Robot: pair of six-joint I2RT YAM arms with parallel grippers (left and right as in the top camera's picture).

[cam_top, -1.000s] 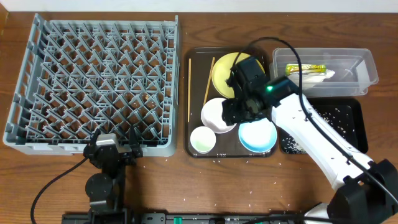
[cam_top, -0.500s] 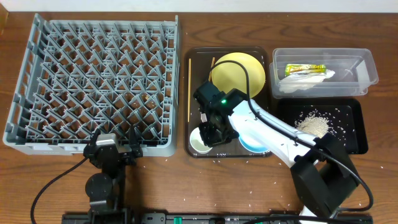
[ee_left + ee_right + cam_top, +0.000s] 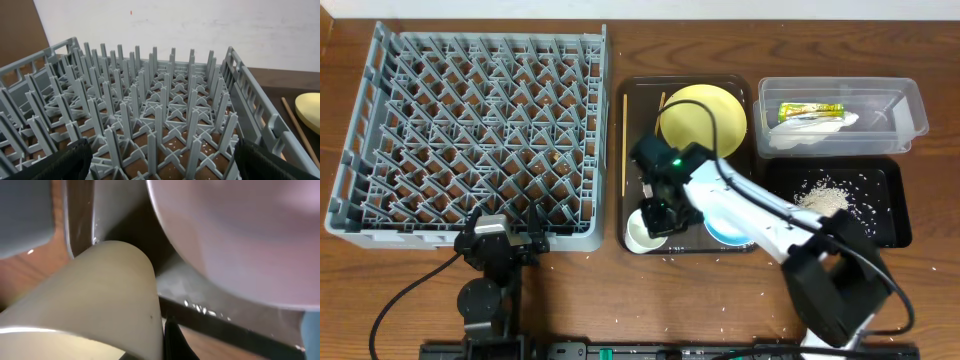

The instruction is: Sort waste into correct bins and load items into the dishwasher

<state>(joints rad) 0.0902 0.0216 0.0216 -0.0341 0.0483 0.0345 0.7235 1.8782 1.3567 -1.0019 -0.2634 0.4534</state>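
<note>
My right gripper [image 3: 655, 218] is shut on the rim of the small white cup [image 3: 640, 232] at the front left of the brown serving tray [image 3: 680, 85]. In the right wrist view the cup wall [image 3: 100, 295] presses against one black finger [image 3: 172, 340], with the white bowl [image 3: 240, 235] just behind. A yellow plate [image 3: 702, 115], a light blue bowl [image 3: 725, 230] and two chopsticks [image 3: 624, 140] also lie on that tray. My left gripper [image 3: 500, 245] [image 3: 165, 165] stands open at the front edge of the grey dish rack [image 3: 470, 130], holding nothing.
The clear tub [image 3: 910, 110] at the back right holds the yellow-green wrapper [image 3: 812, 110] and the white napkin [image 3: 820, 127]. Rice scraps [image 3: 825, 197] lie in the black tray [image 3: 885, 215] in front of it. Stray grains dot the table near the front.
My right arm swung from over the bowls toward the front left of the serving tray and its jaws closed on the small white cup. The left arm stayed put.
</note>
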